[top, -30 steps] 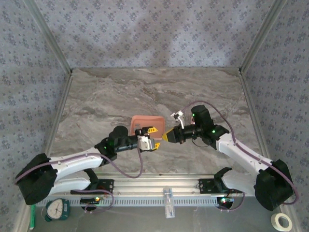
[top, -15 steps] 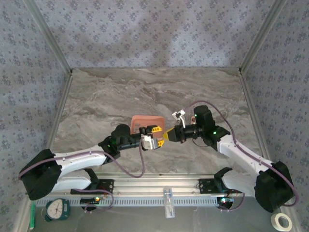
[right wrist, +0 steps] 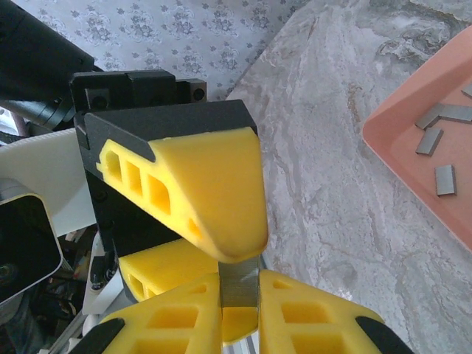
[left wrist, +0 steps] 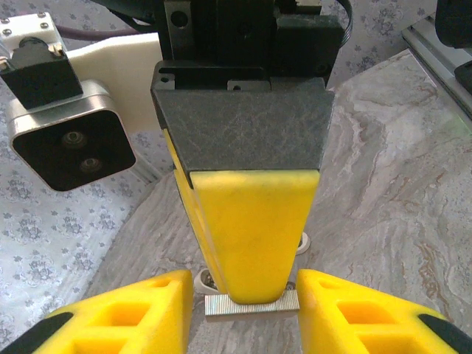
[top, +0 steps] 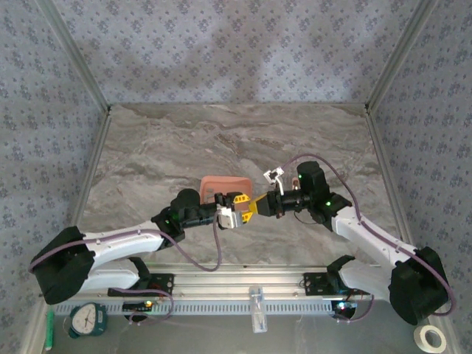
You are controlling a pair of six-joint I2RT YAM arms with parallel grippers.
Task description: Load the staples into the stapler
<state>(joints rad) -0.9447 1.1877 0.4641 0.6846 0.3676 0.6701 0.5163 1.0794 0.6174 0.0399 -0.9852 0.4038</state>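
Note:
My right gripper (top: pixel 255 207) is shut on a short grey strip of staples (right wrist: pixel 238 284), which sticks out past its fingertips. My left gripper (top: pixel 241 209) meets it tip to tip above the table. In the left wrist view the staples (left wrist: pixel 221 305) lie crosswise between my left fingers (left wrist: pixel 140 317). The right-hand pad touches the strip's end and a thin gap remains at the other end. A pale rounded edge (left wrist: pixel 199 280) peeks from behind the right gripper's finger (left wrist: pixel 254 236); I cannot tell whether it is the stapler.
A salmon-pink tray (top: pixel 221 181) sits just behind the two grippers. In the right wrist view the tray (right wrist: pixel 398 140) holds several loose staple strips (right wrist: pixel 444 179). Open marble table lies beyond the tray and to both sides.
My left gripper has moved right to meet the right gripper, and its jaws have narrowed around the strip. The right gripper has barely moved and kept its grip.

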